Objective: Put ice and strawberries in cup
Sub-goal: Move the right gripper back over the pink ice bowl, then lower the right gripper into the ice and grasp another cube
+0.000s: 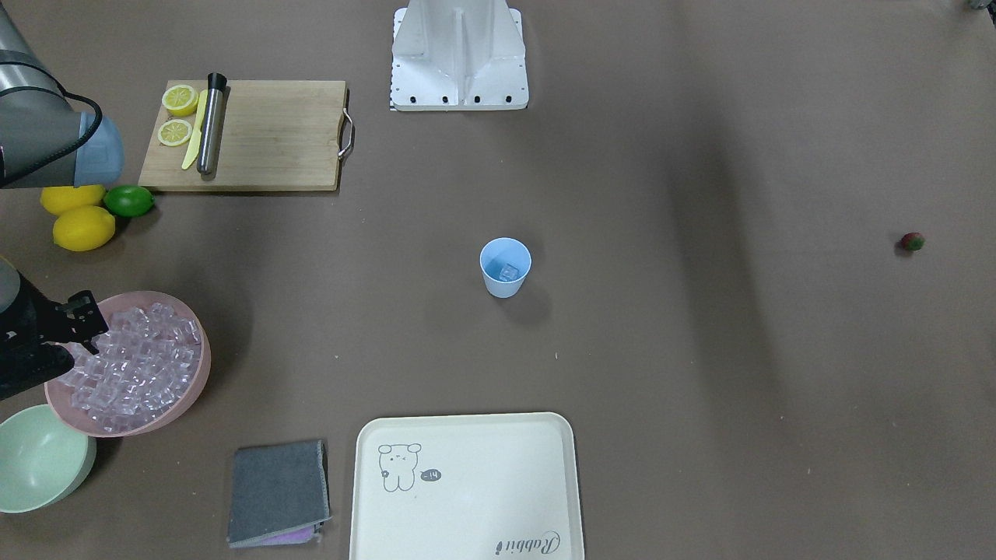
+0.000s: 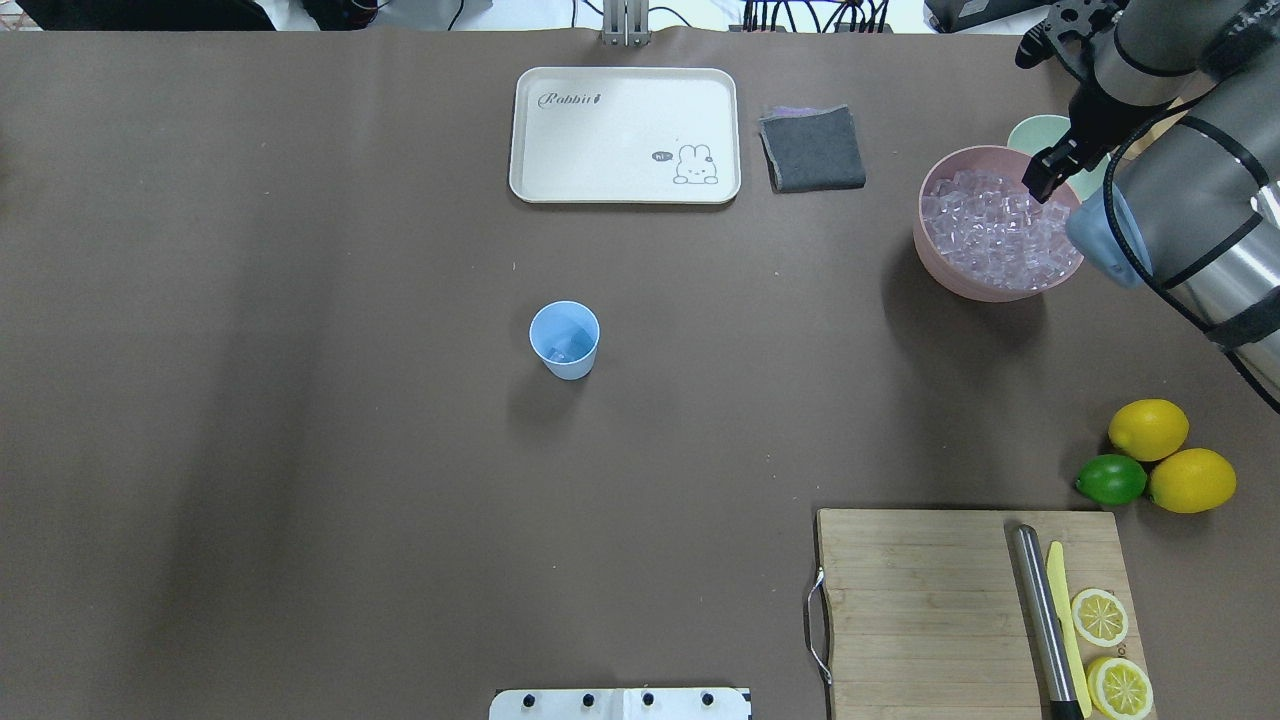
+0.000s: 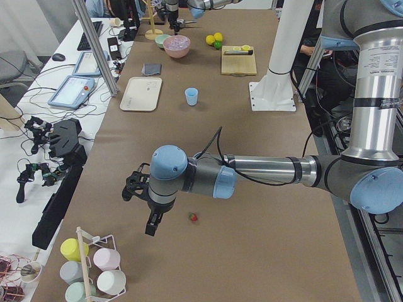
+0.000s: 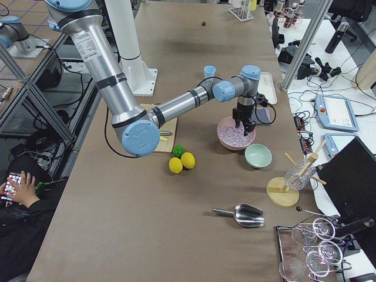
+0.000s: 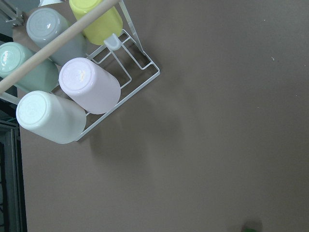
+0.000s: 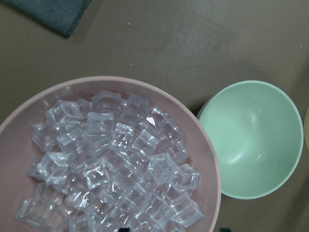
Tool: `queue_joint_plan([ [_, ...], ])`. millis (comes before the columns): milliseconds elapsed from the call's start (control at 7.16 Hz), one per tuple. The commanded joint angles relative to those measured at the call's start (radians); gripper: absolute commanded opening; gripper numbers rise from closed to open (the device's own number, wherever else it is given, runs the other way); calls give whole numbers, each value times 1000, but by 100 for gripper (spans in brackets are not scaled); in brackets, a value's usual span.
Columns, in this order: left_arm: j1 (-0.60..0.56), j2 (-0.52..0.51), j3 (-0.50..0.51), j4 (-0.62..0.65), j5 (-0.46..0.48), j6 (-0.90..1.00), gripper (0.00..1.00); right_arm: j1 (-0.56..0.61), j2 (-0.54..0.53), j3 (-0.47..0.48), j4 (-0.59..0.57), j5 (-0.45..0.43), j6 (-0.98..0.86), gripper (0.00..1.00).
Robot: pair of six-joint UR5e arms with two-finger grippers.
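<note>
Right claw (image 2: 1042, 183) is hovering over ice (image 2: 990, 235), grip state untellable | risk: slick cube slipping free while travelling to cup (image 2: 565, 340) far from it

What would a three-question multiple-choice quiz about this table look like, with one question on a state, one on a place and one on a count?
1. The cup is:
A) upright with ice inside
B) lying on its side
C) upside down

2. The strawberry is:
A) inside the cup
B) touching the cup
C) on the bare table, far from the cup

3. How many whole lemons lie next to the lime?
A) one
B) two
C) four

Answers:
1 A: its open mouth faces up and a clear cube shows at the bottom.
2 C: it sits alone on the brown surface, well off to the side.
3 B: two yellow fruits sit against the green one.
</note>
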Motion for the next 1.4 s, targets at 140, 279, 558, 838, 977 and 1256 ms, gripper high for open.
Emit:
queue_joint_plan([
  [140,0,-9,4,1,2,-1,98,-31,-31,13,-4,8,3,58],
  [279,0,-9,4,1,0,1,98,-36,-31,13,-4,10,9,58],
  [558,0,-7,4,2,0,1,98,-59,-44,34,-26,10,17,60],
  [838,0,-9,4,2,0,1,98,-71,-57,105,-116,1,17,60],
  [977,0,-9,3,2,2,-1,98,-74,-58,102,-116,-1,14,59],
  [1256,0,-9,1,2,0,-1,98,-93,-52,90,-115,-2,14,58],
])
